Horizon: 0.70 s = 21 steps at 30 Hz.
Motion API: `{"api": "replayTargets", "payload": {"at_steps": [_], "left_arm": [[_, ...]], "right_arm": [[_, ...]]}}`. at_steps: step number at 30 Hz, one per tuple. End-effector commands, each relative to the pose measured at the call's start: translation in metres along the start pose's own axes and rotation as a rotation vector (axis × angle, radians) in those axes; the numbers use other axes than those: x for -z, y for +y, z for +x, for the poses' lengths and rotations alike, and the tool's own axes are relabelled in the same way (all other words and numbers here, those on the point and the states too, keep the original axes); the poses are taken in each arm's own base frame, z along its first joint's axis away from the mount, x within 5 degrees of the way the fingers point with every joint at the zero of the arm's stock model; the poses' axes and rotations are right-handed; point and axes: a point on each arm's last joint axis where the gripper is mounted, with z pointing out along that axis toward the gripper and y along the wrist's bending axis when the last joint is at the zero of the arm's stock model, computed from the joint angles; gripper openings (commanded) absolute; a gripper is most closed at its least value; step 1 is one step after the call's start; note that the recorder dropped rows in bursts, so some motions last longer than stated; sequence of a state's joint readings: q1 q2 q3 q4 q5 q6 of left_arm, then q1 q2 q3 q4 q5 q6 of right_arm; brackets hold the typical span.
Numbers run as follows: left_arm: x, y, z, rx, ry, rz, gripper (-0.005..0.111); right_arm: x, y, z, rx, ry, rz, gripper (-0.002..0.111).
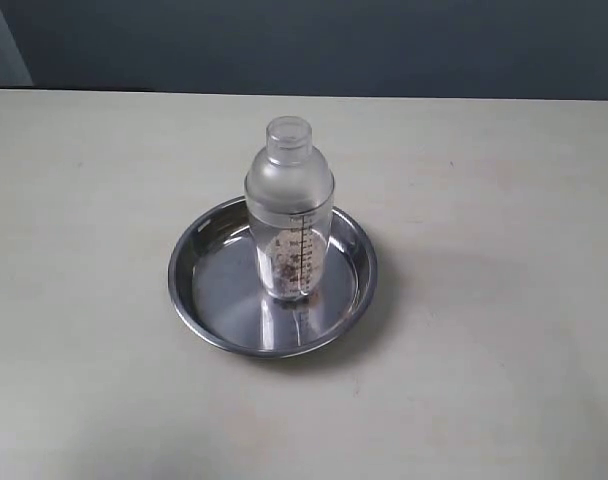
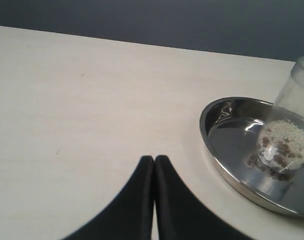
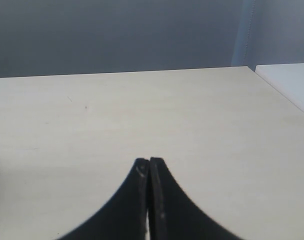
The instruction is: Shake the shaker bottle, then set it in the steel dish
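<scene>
The shaker bottle [image 1: 289, 210] is standing upright inside the steel dish [image 1: 209, 300], its base resting near the middle of the flat bottom. Its frosted clear body is showing a black printed scale and brownish bits gathered low down. The domed lid and small round cap are sitting on top. The shiny round dish is lying flat on the bench [image 1: 484, 380], mirroring the bottle.

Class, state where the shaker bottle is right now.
In the exterior view, the shaker bottle stands upright inside the steel dish, near the picture's centre.
</scene>
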<state>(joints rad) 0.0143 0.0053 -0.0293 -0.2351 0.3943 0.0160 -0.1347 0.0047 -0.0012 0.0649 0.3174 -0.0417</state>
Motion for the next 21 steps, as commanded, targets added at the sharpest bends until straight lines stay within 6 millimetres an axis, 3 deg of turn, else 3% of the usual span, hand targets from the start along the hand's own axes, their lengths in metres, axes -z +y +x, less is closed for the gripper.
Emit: {"api": "replayTargets", "payload": {"at_steps": [1,21], "left_arm": [[-0.0027,0.0043,0.0011,-0.060,-0.061,-0.033,0.000],[-0.0015,0.0061,-0.0082,-0.188,-0.160,-0.066,0.000]], "right_arm": [[0.0002,-0.0002,-0.0009,0.000,-0.016,0.004,-0.001],[0.0002,-0.0002,-0.0009,0.000,-0.016,0.004,-0.001]]}}
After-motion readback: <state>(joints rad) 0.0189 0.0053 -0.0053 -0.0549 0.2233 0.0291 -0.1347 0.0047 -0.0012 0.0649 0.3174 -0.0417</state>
